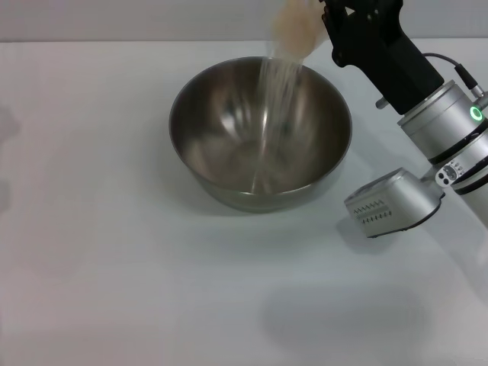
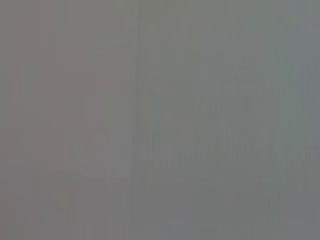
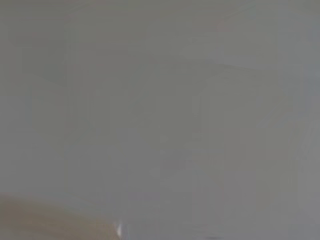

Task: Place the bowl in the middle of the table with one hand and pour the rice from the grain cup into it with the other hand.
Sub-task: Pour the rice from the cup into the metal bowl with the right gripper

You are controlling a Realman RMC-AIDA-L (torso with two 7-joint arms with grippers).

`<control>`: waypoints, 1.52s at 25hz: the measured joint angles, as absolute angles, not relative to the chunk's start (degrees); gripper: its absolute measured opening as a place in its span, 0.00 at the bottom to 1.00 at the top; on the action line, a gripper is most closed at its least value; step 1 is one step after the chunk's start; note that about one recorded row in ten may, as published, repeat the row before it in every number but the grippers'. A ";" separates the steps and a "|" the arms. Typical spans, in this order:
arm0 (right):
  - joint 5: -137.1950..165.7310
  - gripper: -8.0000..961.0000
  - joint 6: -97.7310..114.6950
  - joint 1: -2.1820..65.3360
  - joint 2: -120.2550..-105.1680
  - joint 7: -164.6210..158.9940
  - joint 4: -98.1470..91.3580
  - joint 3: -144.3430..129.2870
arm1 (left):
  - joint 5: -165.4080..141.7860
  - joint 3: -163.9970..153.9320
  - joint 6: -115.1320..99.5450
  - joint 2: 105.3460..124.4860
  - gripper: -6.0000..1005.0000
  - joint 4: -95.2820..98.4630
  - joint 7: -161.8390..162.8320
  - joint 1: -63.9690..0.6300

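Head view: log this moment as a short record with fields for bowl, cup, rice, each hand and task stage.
bowl: steel bowl upright on the white table, roughly central
grain cup: grain cup tipped above the bowl's far rim
rice: rice falling in a stream from the cup into the bowl
right hand: right hand at the cup, raised over the bowl's far right side
left hand: not in view
stage: bowl placed, pouring under way
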State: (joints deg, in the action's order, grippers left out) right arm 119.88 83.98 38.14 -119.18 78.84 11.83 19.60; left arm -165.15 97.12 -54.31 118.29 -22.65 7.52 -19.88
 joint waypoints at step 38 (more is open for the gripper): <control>127.91 0.01 77.41 39.59 -119.27 93.44 11.18 19.51 | -165.15 97.12 -54.31 118.56 0.19 -22.14 7.97 -20.90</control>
